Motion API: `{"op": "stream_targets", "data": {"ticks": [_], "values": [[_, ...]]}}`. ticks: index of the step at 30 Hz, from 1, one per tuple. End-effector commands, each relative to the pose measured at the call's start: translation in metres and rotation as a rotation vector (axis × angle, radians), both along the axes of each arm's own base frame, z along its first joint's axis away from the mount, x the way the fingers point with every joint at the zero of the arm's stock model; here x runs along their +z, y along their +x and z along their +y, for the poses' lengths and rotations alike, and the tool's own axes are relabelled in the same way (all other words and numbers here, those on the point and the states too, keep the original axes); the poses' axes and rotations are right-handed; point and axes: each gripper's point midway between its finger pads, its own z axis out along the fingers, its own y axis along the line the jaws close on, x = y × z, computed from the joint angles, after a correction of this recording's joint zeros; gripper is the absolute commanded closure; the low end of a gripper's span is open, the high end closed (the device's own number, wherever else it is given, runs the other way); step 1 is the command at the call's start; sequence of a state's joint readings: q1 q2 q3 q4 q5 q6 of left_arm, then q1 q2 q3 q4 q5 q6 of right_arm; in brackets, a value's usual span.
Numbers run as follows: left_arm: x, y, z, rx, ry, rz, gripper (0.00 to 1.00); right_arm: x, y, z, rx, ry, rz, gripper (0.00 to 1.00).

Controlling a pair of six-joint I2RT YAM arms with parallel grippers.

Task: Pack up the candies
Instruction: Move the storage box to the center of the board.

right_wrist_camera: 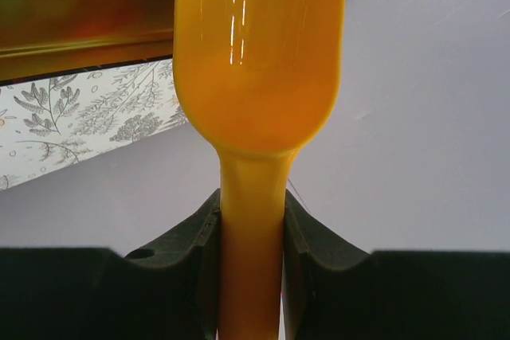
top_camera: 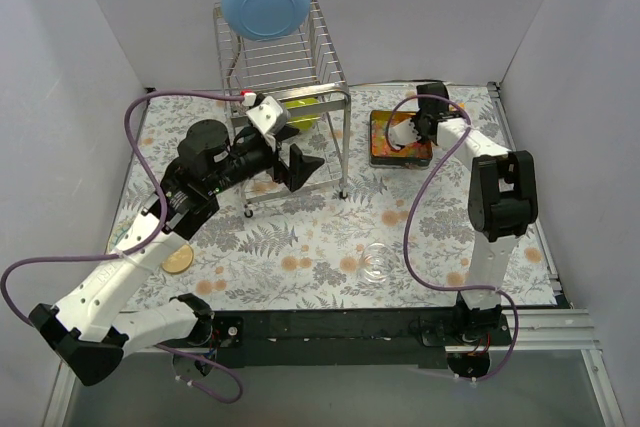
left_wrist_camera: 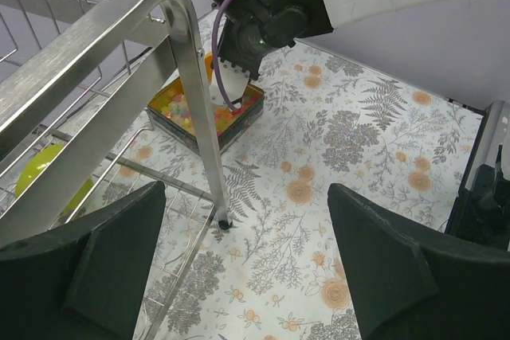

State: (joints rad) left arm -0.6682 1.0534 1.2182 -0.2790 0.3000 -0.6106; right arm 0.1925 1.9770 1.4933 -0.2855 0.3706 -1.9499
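Since the candies lie in the tray right by the tip of the orange scoop, the right gripper squeezes its handle tight, ready to dig some out. Well apart from it, the left gripper hangs spread wide, holding nothing.

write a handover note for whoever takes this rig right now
Grippers: the left gripper is open and empty, by the front leg of the wire rack. The right gripper is shut on the handle of the orange scoop, at the tray.
Things: the candies lie in the tray. A clear container stands apart, nearer the arm bases, and looks empty.
Done: scoop picked up; no candies visibly packed.
Left: scoop the candies out and pack them, probably into the clear container. Whether the scoop is loaded cannot be seen.
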Motion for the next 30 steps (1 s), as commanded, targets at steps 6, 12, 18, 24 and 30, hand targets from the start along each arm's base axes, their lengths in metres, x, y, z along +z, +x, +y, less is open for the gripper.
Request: {"op": "stream_targets", "data": {"ticks": [6,12,18,24,30], "values": [[0.004,-0.007,0.010,-0.005,-0.029,-0.011,0.18,0.009,-0.042,0.011,0.162,-0.127,0.054,0.99],[-0.011,-0.012,0.008,-0.037,-0.009,0.010,0.18,-0.005,-0.096,0.019,0.244,-0.109,0.126,0.99],[-0.034,-0.019,0.004,-0.078,0.011,0.055,0.18,-0.012,-0.134,0.025,0.243,-0.071,0.165,0.99],[-0.057,-0.025,0.002,-0.110,0.031,0.098,0.19,-0.022,-0.178,0.025,0.285,-0.059,0.220,0.99],[-0.079,-0.032,-0.004,-0.153,0.031,0.155,0.21,-0.032,-0.237,0.026,0.347,-0.042,0.298,0.99]]}}
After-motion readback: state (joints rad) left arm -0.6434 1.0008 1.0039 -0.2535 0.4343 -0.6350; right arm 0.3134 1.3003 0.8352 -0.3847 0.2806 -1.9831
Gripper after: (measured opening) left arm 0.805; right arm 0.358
